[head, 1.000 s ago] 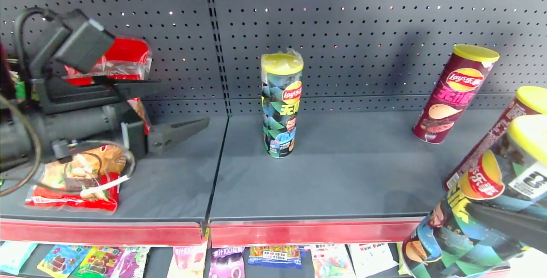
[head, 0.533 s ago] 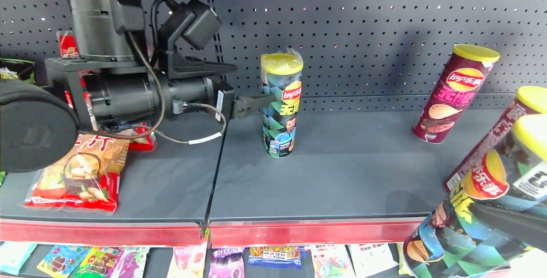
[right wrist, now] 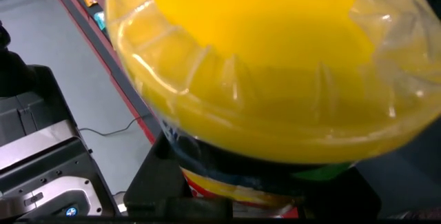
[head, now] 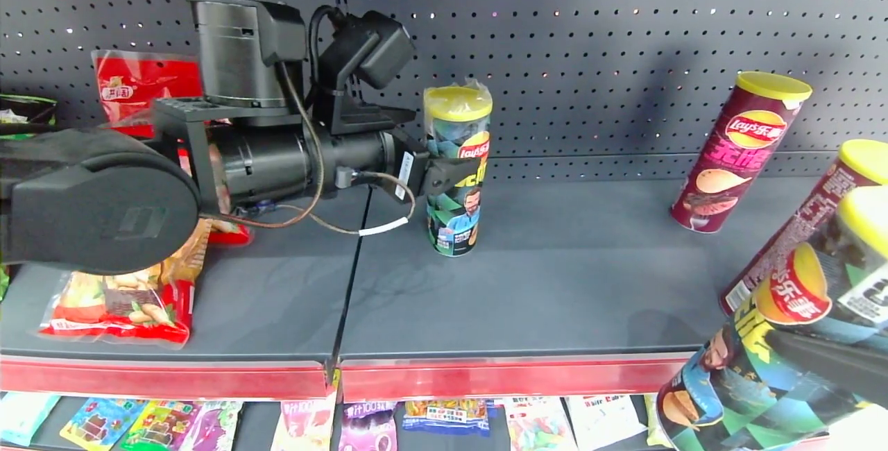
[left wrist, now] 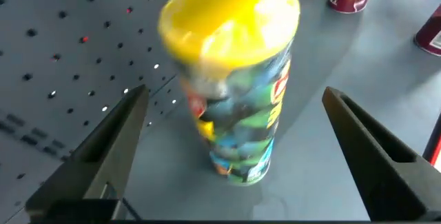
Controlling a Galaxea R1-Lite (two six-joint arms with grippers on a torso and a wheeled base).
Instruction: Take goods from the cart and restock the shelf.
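Chip can stands upright between left gripper's spread fingers.

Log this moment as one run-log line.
left gripper: open, straddling upright green can on shelf | right gripper: shut on second green can, in front of shelf

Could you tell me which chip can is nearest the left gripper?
The green can standing mid-shelf; the left gripper straddles it, maroon cans stand far right.
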